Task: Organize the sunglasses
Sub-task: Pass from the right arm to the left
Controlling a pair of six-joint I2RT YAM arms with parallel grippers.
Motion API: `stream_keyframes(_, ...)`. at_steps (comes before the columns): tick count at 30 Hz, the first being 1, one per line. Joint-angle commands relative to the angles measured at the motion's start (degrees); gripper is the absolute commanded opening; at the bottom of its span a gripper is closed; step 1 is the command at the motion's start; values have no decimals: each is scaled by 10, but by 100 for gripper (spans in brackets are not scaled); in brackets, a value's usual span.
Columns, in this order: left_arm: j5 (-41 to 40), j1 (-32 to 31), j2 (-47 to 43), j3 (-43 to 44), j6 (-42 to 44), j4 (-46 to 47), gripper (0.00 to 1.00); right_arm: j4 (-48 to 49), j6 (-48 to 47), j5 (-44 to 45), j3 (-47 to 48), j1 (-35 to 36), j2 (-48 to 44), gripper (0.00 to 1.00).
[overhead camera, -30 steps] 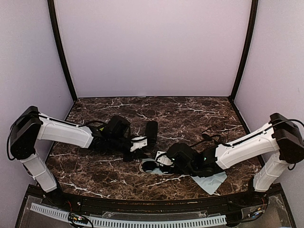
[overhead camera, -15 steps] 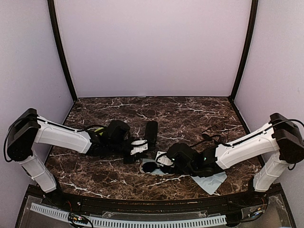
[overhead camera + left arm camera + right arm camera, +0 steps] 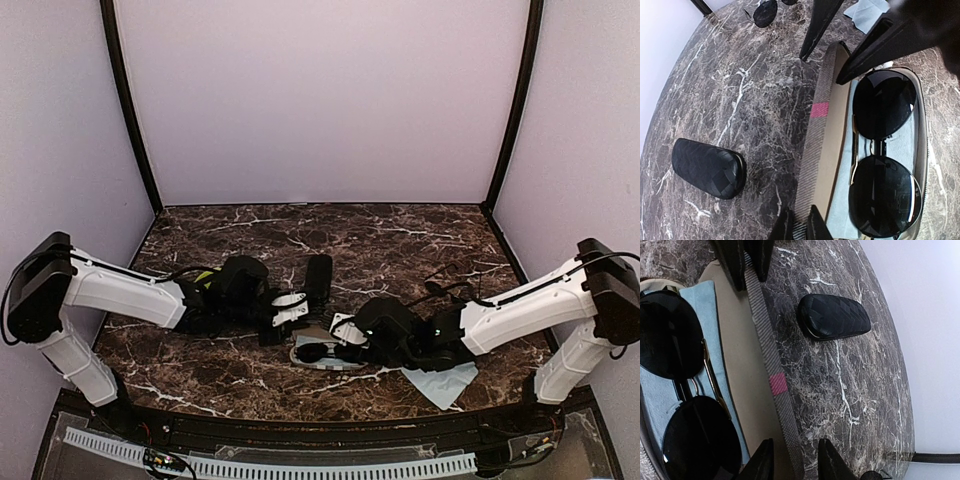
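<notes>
One pair of sunglasses (image 3: 885, 102) with dark lenses lies on a light blue cloth inside an open striped case (image 3: 832, 130); it also shows in the right wrist view (image 3: 670, 335) and the top view (image 3: 318, 352). My left gripper (image 3: 801, 227) is shut on one end of the raised lid's striped edge. My right gripper (image 3: 792, 462) is open, its fingers either side of the lid's other end without touching. The second pair of sunglasses (image 3: 765, 11) lies on the table farther off, at the right in the top view (image 3: 445, 285).
A closed black quilted case (image 3: 318, 275) lies just behind the open case, also seen in the left wrist view (image 3: 707, 167) and the right wrist view (image 3: 835, 317). A loose light blue cloth (image 3: 440, 382) lies under the right arm. Walls enclose the marble table.
My right gripper has opened a little at the case lid. My left arm has shifted a little, its gripper staying at the lid. The case has shifted slightly.
</notes>
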Motion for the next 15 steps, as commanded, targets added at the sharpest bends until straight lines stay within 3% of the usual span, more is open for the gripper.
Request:
stream_keyframes(1,-20,-8,-28,-19,-1,26,10,49,27,2,-3,2,-29,34)
stream_keyframes(8,-90,-25,-36,-49,3,76,10,58,69,-19,-19,-2,-67,45)
stream_keyframes(10,-104,-30,-41,-58,5,92,10,58,86,-24,-23,-4,-82,53)
stream_keyframes(15,-127,-37,-46,-70,0,111,10,49,145,-20,-38,-20,-106,56)
